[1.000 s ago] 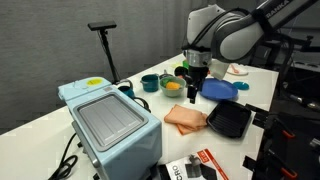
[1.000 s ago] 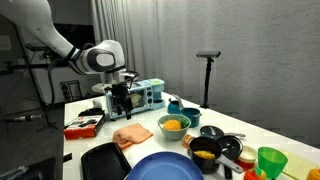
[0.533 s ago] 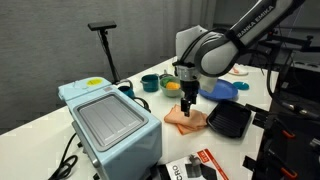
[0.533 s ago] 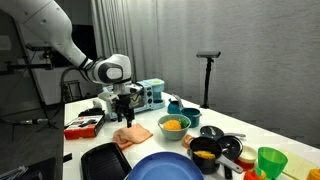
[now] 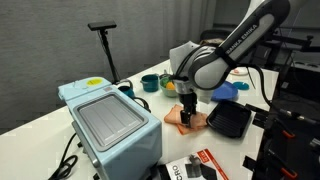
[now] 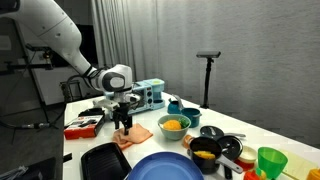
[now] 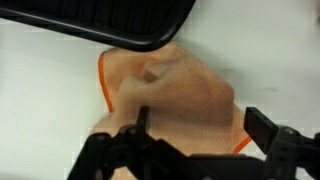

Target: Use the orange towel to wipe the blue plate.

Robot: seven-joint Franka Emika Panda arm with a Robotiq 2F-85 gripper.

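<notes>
The orange towel (image 5: 181, 120) lies folded on the white table, also seen in an exterior view (image 6: 136, 136) and filling the wrist view (image 7: 175, 95). My gripper (image 5: 189, 110) is right over it, fingers open on either side of the cloth (image 7: 200, 125). In an exterior view the gripper (image 6: 124, 127) touches down at the towel's near end. The blue plate (image 5: 222, 90) lies behind the arm; it also shows at the front in an exterior view (image 6: 165, 167).
A black tray (image 5: 229, 121) sits beside the towel; its edge shows in the wrist view (image 7: 110, 20). A light-blue appliance (image 5: 108, 122), a bowl of orange items (image 6: 173, 126), cups, a green cup (image 6: 270, 160) and packets (image 6: 82, 124) stand around.
The arm has come down and moved toward the towel; the gripper has dropped from above the table to the cloth. The towel has not moved.
</notes>
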